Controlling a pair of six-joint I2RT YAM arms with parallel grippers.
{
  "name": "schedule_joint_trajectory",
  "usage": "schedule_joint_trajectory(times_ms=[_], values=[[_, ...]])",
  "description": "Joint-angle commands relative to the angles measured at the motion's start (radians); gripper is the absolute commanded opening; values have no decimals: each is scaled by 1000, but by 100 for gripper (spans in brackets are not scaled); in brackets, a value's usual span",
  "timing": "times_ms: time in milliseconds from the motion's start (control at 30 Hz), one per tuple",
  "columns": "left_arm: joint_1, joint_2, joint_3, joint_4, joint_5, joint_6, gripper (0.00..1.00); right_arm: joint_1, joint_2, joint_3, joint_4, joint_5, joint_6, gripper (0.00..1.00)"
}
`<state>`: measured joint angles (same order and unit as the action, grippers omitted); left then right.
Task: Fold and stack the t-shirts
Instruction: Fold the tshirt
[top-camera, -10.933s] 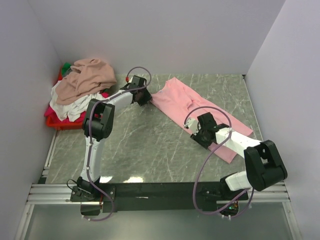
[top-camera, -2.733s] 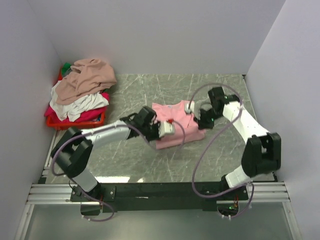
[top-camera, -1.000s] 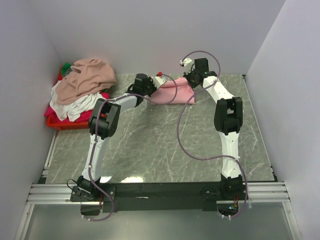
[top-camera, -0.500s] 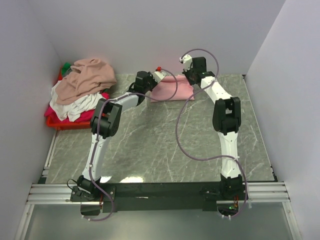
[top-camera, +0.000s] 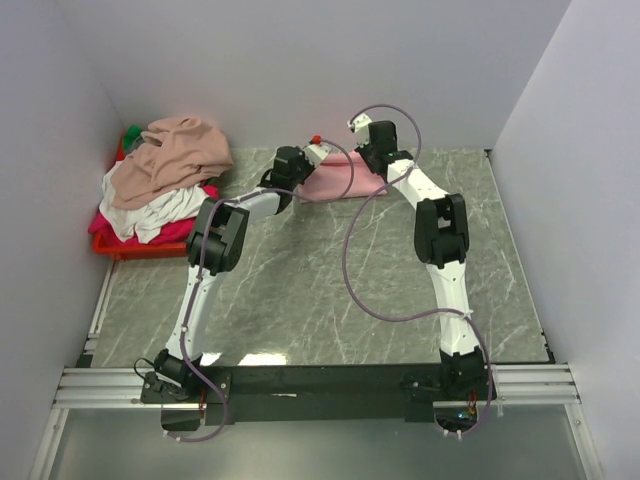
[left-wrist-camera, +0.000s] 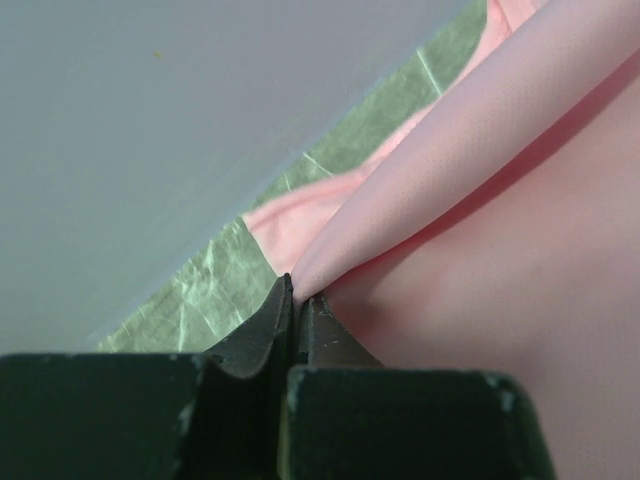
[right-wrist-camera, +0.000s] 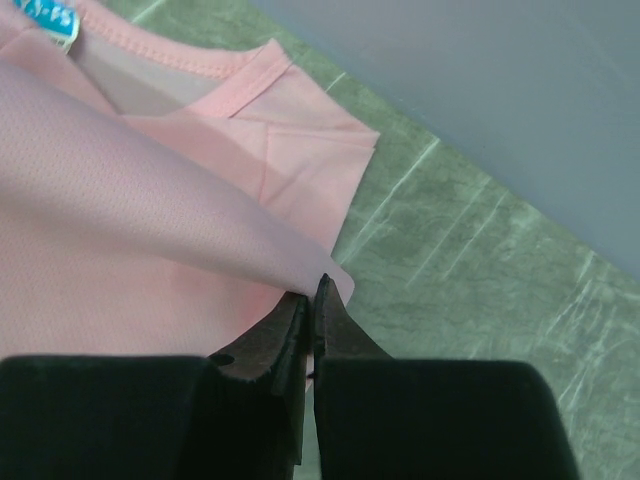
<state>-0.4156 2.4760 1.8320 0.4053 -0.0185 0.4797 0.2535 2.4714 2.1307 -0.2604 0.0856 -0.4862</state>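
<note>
Far left, unfolded shirts (top-camera: 165, 175) heap over the red basket (top-camera: 120, 246). The left tool (left-wrist-camera: 298, 298) is pressed together on a fold of the pink shirt (top-camera: 343, 181). The shirt was spread mid-table seconds ago and now lies doubled at the table's far edge by the back wall, so this fold looks nearly done. The right tool (right-wrist-camera: 312, 292) pinches its other corner. The grey-green marble table (top-camera: 330, 290) sits between plain pale walls (top-camera: 300, 70).

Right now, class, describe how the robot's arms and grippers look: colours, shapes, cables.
Left arm and right arm: white links, bulky black joints, a thin mauve cable looping along each. Left gripper and right gripper: black tapered fingers on blocky black bodies.
</note>
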Motion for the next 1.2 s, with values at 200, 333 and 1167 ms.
schedule_joint_trajectory(times_ms=[200, 333, 1167], values=[[20, 24, 96, 43, -81, -70, 0, -17, 43, 90, 93, 187, -12, 0], [23, 31, 87, 32, -80, -69, 0, -14, 50, 92, 98, 187, -20, 0], [23, -126, 26, -100, 99, -154, 0, -37, -92, -67, 95, 5, -29, 0]])
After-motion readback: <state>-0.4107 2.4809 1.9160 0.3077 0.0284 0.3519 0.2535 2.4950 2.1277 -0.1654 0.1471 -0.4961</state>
